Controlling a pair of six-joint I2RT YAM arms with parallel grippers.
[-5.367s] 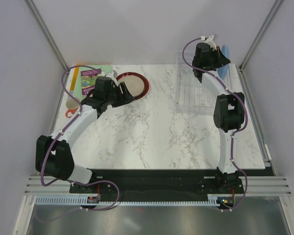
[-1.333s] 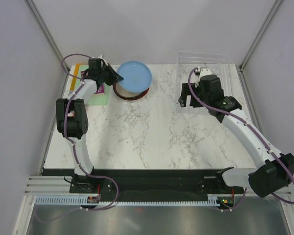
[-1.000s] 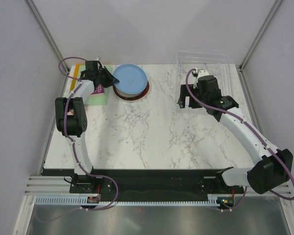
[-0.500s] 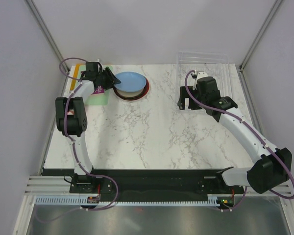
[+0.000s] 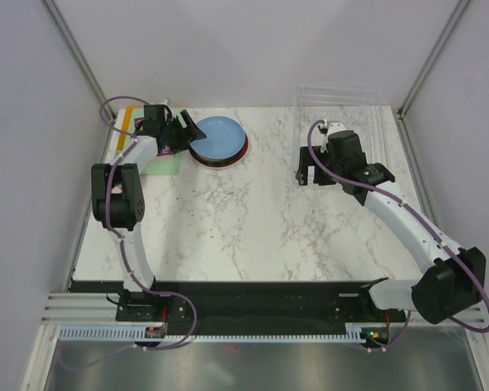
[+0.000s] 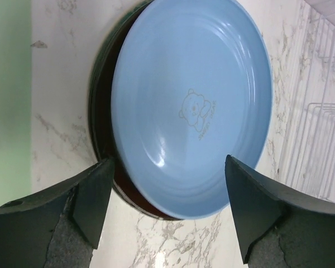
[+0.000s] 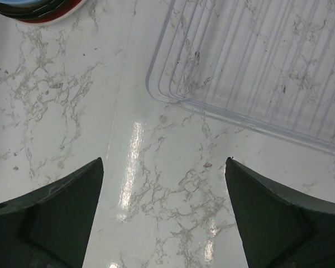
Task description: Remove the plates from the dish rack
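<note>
The light blue plate (image 5: 218,138) lies on top of a stack of plates with a dark red rim (image 5: 228,160) at the back left. My left gripper (image 5: 179,134) stands open at that plate's left edge, not touching it. In the left wrist view the blue plate (image 6: 190,106), with a small bear print, fills the frame above the open gripper (image 6: 167,218). The clear dish rack (image 5: 342,122) at the back right holds no plates. My right gripper (image 5: 306,173) hovers open just in front of the rack, over bare marble (image 7: 164,218), with the rack's corner (image 7: 268,67) ahead.
A green book (image 5: 159,155) lies under the left arm beside the plate stack and shows as a green strip (image 6: 8,100) in the left wrist view. The stack's rim (image 7: 39,11) shows at the top left of the right wrist view. Frame posts stand at the back corners.
The left gripper has opened and let go of the blue plate, which has settled from a tilt to flat on the stack. The right arm has moved to the rack's front left corner.
</note>
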